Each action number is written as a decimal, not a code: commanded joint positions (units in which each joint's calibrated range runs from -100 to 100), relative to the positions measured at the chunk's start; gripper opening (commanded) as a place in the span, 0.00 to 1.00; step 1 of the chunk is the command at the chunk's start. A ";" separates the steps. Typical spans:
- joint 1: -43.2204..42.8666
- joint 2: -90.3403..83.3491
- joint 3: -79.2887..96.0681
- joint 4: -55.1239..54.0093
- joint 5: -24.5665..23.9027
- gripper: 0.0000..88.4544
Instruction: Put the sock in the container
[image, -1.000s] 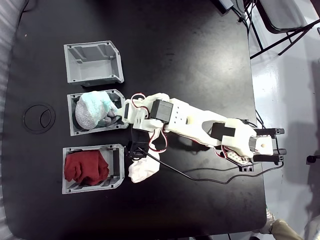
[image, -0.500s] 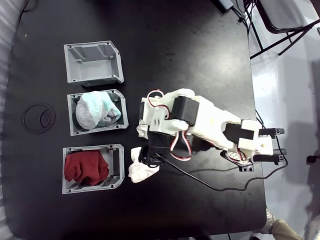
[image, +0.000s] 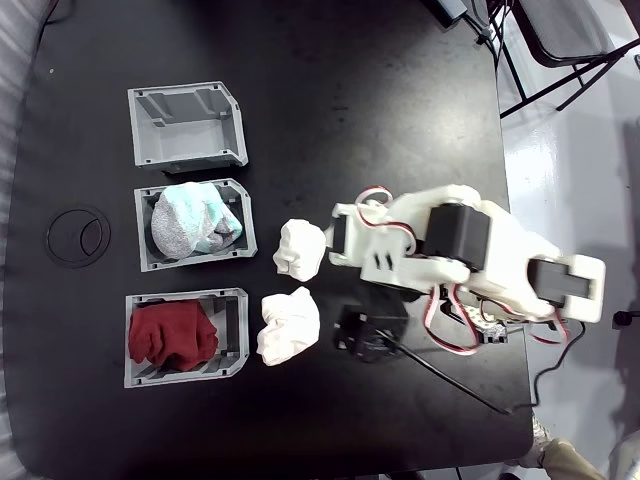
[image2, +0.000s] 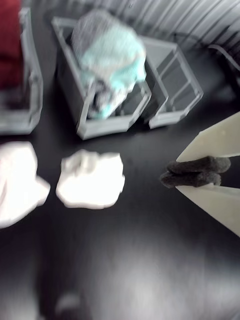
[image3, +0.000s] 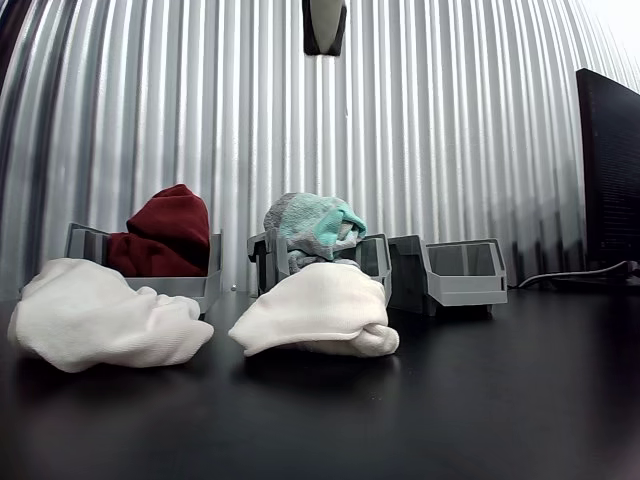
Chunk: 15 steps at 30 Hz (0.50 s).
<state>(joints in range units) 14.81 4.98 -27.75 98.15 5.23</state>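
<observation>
No readable text, labels, brands or numbers anywhere. Bins, socks, arm and surface carry no legible marks. Wrist view too blurred to read anything.

- Looks like a lab or workshop: a black desk (image: 300, 60) carries a white hobby arm (image: 470, 260) with bare wiring.
- A corrugated metal wall (image3: 200, 120) stands behind the desk.
- A pale hard floor (image: 575, 150) and a folding chair's legs (image: 560, 70) lie at the right.
</observation>
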 joint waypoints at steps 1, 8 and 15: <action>-0.92 -10.38 12.69 1.51 0.41 0.01; -1.24 -21.84 25.49 -3.79 0.41 0.01; -0.45 -29.11 35.86 -17.88 0.35 0.02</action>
<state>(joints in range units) 14.07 -19.97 5.14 85.95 5.44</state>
